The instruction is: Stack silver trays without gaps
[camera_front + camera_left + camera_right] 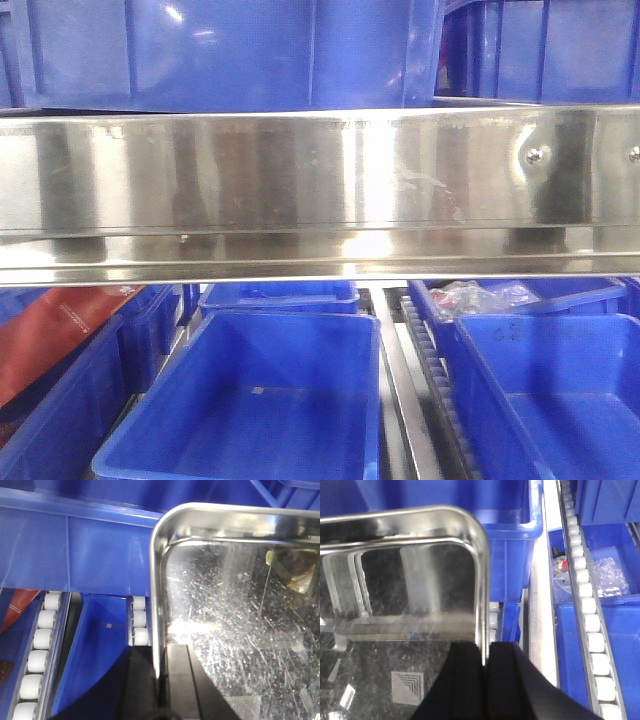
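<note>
One silver tray fills the right of the left wrist view, its scratched floor and rounded corner showing. My left gripper is shut on the tray's left rim, one finger inside and one outside. The same kind of tray fills the left of the right wrist view. My right gripper is shut on its right rim. The tray hangs above blue bins. I cannot tell whether a second tray lies under it. Neither tray nor grippers show in the front view.
A broad steel rail with screws crosses the front view. Deep blue bins stand below it, and more above. White roller tracks run between the bins. A red packet and a clear plastic bag lie in bins.
</note>
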You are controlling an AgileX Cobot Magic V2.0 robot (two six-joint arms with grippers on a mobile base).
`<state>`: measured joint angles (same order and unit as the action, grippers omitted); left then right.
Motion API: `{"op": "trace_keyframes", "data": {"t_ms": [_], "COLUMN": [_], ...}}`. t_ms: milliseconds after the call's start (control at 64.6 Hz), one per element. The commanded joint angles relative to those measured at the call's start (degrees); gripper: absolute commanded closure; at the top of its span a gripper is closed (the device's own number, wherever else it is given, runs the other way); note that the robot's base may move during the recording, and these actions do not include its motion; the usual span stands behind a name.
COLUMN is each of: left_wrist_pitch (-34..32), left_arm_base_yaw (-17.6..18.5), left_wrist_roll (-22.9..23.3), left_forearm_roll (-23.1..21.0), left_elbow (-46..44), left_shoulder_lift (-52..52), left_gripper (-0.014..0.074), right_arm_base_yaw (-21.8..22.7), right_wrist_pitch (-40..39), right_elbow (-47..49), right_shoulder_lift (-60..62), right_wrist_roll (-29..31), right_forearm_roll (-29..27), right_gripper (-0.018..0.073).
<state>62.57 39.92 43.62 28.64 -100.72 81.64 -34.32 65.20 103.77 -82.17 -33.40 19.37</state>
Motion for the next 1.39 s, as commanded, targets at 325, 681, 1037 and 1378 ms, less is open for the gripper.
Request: {"op": "trace_keyframes", "data": {"t_ms": [325, 681, 1037, 1378], "left_wrist_pitch": [-1.5, -2.0, -2.1, -2.1], "left_arm_base_yaw": [0.4, 0.4, 0.4, 0.4], "left_wrist_roll": [-0.09, -0.09, -0.09, -0.09], "left_forearm_roll": [0.25, 0.25, 0.25, 0.25], "left_elbow": [-0.63, -0.63, -0.63, -0.63], "left_shoulder_lift": [-0.19, 0.65, 0.69, 0.69], "left_gripper": [0.0613, 0.0613, 0.0613, 0.0613], "right_arm_base_yaw": [-0.07, -0.07, -0.07, -0.07], "right_wrist_pitch": [-2.71, -2.71, -2.71, -2.71], "right_elbow": [0.08, 0.08, 0.08, 0.08], "right_shoulder_lift": [0.52, 0.52, 0.52, 0.52], "right_wrist_roll": [0.53, 0.53, 0.53, 0.53], "right_forearm_roll": [0.94, 0.94, 0.94, 0.94], "right_gripper": [0.0637, 0.0637, 0.0637, 0.0637]}}
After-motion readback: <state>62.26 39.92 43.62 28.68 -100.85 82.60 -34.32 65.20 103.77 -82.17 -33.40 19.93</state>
